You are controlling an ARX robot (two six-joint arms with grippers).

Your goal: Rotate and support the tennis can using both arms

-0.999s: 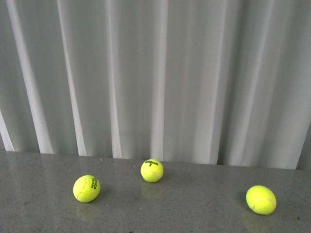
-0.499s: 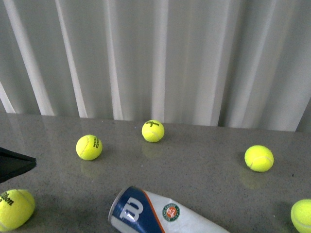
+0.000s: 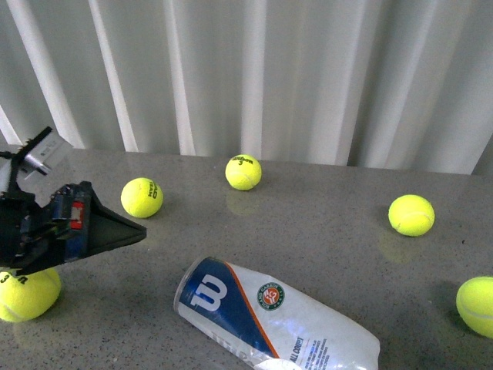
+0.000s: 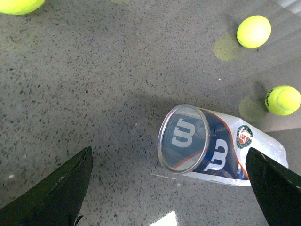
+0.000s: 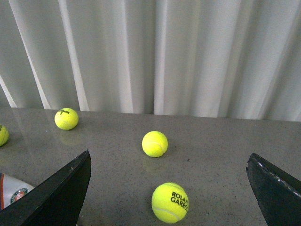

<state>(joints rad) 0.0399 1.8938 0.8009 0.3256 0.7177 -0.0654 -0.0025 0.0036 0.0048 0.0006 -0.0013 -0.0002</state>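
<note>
Front view: the can (image 3: 273,316) is seen lying on its side on the grey table (image 3: 331,231), at six o'clock of the visible surface. Its rimmed round end is turned toward about ten o'clock, where the left arm (image 3: 46,227) is seen. Around the can, a ball (image 3: 243,171) is found at twelve o'clock, a ball (image 3: 142,197) at ten, a ball (image 3: 410,214) at two, a ball (image 3: 477,306) at three, and a ball (image 3: 27,293) at nine, partly hidden by the arm. In the left wrist view the left claw (image 4: 168,155) is spread wide with nothing gripped; the can's rimmed end is framed between its fingers (image 4: 56,193), untouched. The right claw (image 5: 168,157) is likewise spread wide and empty. A white curtain (image 3: 254,77) is hung behind the table.
</note>
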